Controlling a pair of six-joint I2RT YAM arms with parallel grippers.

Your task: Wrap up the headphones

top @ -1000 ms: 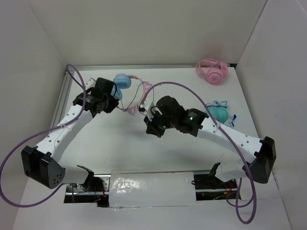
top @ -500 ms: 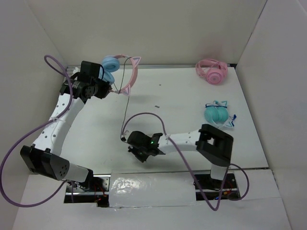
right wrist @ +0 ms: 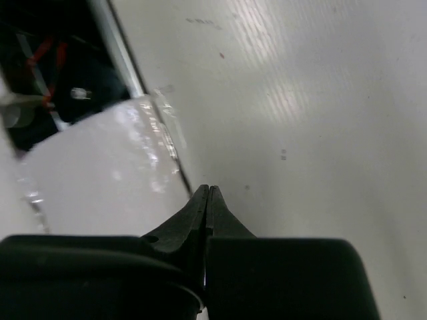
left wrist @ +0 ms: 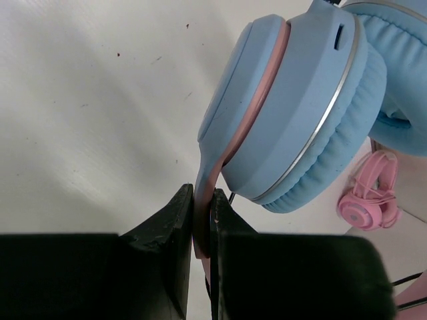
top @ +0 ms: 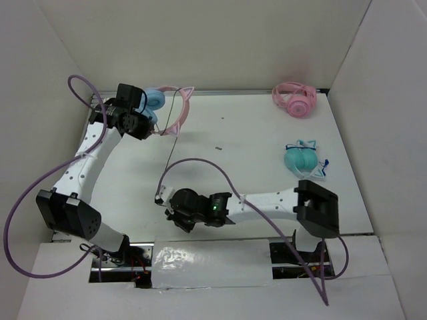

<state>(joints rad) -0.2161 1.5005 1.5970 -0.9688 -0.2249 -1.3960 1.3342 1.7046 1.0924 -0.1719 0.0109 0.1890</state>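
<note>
The headphones have light blue ear cups and a pink cat-ear headband, and they hang at the back left. My left gripper is shut on the pink headband just below one blue cup; the band sits between the jaws. The thin black cable runs from the headphones toward the near edge to my right gripper. That gripper is low over the table with its jaws pressed together, and a thin dark line leaves the tips.
All-pink headphones lie at the back right and also show in the left wrist view. Teal headphones lie at the right. A shiny taped strip lines the table's near edge, just ahead of the right gripper.
The right gripper has moved left and nearer the front edge, drawing the cable out. The left gripper with the headphones has shifted slightly left and up.
</note>
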